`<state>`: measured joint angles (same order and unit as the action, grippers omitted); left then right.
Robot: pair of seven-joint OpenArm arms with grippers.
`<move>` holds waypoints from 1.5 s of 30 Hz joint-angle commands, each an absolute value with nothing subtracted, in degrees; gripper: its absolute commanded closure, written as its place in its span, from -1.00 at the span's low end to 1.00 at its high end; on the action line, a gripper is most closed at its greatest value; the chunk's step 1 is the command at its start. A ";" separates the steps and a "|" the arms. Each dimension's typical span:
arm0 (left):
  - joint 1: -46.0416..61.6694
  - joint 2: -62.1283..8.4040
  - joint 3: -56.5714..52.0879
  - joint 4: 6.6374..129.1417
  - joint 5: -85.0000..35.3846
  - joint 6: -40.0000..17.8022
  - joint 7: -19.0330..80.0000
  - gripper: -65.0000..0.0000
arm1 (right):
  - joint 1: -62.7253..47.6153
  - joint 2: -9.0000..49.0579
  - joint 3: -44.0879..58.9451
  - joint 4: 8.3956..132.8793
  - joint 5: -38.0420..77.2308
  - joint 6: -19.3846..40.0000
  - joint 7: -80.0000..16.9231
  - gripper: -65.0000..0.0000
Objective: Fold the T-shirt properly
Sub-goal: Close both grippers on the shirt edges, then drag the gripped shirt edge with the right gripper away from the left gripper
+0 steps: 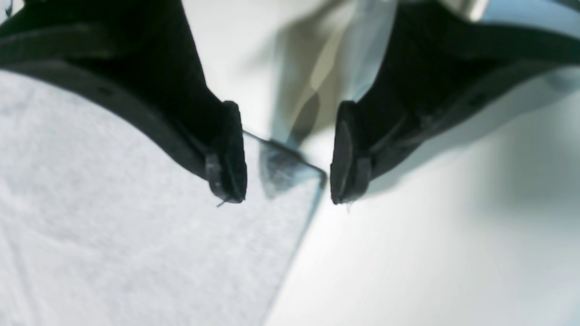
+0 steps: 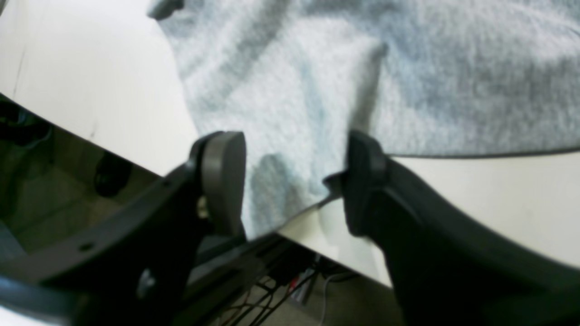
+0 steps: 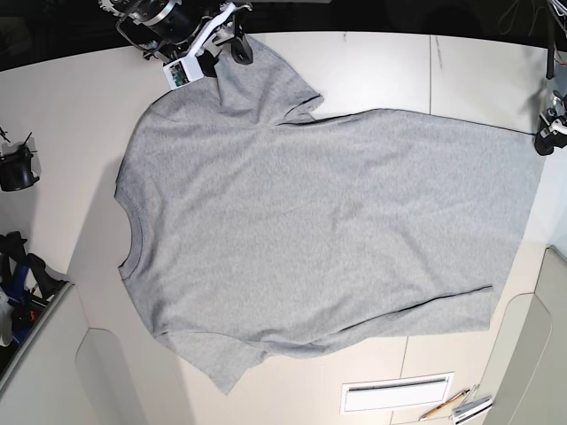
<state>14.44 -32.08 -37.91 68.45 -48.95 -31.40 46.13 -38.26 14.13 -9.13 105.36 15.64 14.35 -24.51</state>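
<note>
T-shirt (image 3: 310, 239): lies flat and spread on the table (image 3: 372, 62), plain side up, neck toward base view's left. No fold made yet; whole job remains.

Right gripper (image 2: 292, 181): jaws apart, nothing clamped. Sleeve hem sits between its fingers (image 2: 224, 172), at the table edge.

Left gripper (image 1: 287, 156): jaws apart, empty. Bottom hem corner lies between the pads (image 1: 342, 158), below them.

Judgement: both arms positioned for first grasp, i.e. sleeve + hem corner on one side.

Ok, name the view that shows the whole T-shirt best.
The base view: the T-shirt lies spread flat, both sleeves, neck and hem visible. The left wrist view shows only one corner, the right wrist view only a rumpled edge near the table's rim.
</note>
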 commanded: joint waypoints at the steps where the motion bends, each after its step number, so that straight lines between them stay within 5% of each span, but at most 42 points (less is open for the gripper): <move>1: 14.46 -33.19 -37.85 68.82 -49.10 -32.32 46.98 -0.03 | -38.74 14.26 -9.17 105.58 15.44 14.20 -25.71 -0.03; 13: 14.41 -33.21 -29.43 68.84 -46.63 -32.84 45.43 0.00 | -38.74 14.22 -9.17 105.58 15.46 14.22 -23.99 -0.01; 21: 14.44 -33.19 -29.43 68.84 -46.44 -32.86 44.60 0.86 | -38.57 14.09 -9.17 105.58 15.42 14.17 -22.37 1.00; 23: 14.44 -33.19 -29.43 68.84 -46.44 -32.86 44.03 1.00 | -38.24 14.09 -9.17 105.58 15.42 14.17 -22.37 1.00; 33: 14.48 -33.26 -29.63 68.97 -49.10 -37.17 43.72 1.00 | -36.56 13.30 -8.88 106.43 15.40 14.44 -24.75 1.00; 45: 19.70 -33.34 -37.28 69.06 -57.34 -40.00 46.61 1.00 | -37.01 13.34 -4.82 108.66 17.12 21.39 -30.72 1.00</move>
<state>19.84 -32.05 -36.86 68.53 -56.60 -39.33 46.81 -36.64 13.17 -4.97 107.63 16.25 21.12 -31.44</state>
